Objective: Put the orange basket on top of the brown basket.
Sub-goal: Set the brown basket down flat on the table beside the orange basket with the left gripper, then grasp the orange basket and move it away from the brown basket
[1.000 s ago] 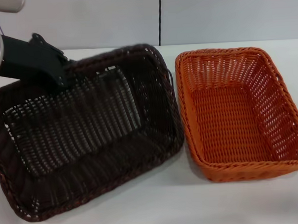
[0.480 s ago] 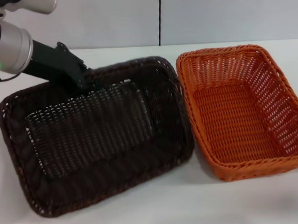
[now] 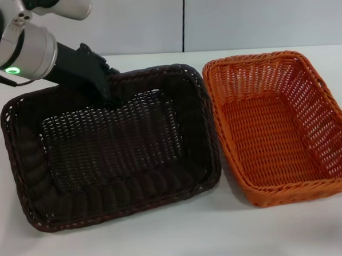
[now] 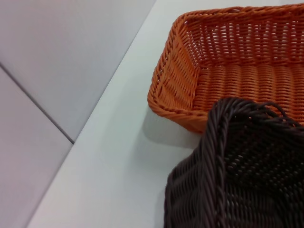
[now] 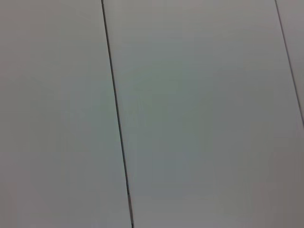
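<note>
Baskets side by side: the brown basket is held up, tilted, on my left, the orange basket rests on the white table on my right, the brown one's short rim just beside the orange one's long rim and, from the head view, possibly touching at the near end; I cannot tell which. The orange one stands open side up. My left gripper reaches in over the far rim of the brown basket, its dark fingers meeting the braided edge near the far wall; they are opening at that rim, with the rim between them, though the dark weave makes the exact contact hard to read. My left arm slants down from the upper left, a green light showing on its silver wrist. In the left wrist view, a corner of the brown basket fills the foreground, with the orange basket just behind it on the table. My right gripper shows in no view; its wrist camera faces only a pale panelled wall.
</note>
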Controlling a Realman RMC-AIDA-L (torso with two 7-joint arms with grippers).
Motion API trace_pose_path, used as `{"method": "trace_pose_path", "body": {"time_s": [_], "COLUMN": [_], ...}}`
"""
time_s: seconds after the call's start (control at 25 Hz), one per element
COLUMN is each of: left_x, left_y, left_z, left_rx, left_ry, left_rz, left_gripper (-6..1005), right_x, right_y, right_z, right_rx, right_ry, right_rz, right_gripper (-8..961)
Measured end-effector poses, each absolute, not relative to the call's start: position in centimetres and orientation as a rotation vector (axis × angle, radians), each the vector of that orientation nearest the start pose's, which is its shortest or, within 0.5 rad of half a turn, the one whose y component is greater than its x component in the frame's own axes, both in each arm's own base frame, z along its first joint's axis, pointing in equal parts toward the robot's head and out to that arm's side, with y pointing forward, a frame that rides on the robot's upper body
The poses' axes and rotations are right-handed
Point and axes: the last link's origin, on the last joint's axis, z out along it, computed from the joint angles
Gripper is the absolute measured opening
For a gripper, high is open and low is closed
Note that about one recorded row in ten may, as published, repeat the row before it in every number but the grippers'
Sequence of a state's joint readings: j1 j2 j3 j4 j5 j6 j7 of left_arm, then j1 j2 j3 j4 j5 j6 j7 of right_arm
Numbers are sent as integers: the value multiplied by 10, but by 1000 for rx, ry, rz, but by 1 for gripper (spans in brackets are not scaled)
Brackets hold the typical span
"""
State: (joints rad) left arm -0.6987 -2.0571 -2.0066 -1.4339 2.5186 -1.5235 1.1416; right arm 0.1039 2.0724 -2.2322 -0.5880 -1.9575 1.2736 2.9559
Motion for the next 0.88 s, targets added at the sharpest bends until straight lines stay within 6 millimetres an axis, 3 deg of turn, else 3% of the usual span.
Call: {"method": "trace_pose_path", "body": {"time_s": [0.24,0.32,0.4,0.44,0.52,0.6,0.72,0.88], "left_x": [-132,-106,-106,-98,-104,-126,-157,-203], "left_y": [396,408,408,410,408,391,362,321], "left_z": [58,79,79,92,104,115,116,104], "left_rx": [-2650,-2445,-2445,-2327,-2188,-1982,-1744,-1444], "left_ry": [-132,-19,-19,-60,-138,-194,-216,-238], "left_rz": [297,84,84,-50,-169,-333,-424,-405], "left_gripper": [573,648,723,760,767,774,785,788], "right_x": [355,355,354,351,343,330,300,256], "right_y": [261,261,261,263,269,280,302,334], "right_z": [22,23,25,25,28,33,40,49], "right_rx": [-1064,-1057,-1046,-1044,-1072,-1162,-1343,-1581], "right_ry": [633,634,638,647,669,701,710,710], "right_rz": [654,653,665,680,721,767,806,735], "right_gripper": [680,680,680,680,680,680,680,680]}}
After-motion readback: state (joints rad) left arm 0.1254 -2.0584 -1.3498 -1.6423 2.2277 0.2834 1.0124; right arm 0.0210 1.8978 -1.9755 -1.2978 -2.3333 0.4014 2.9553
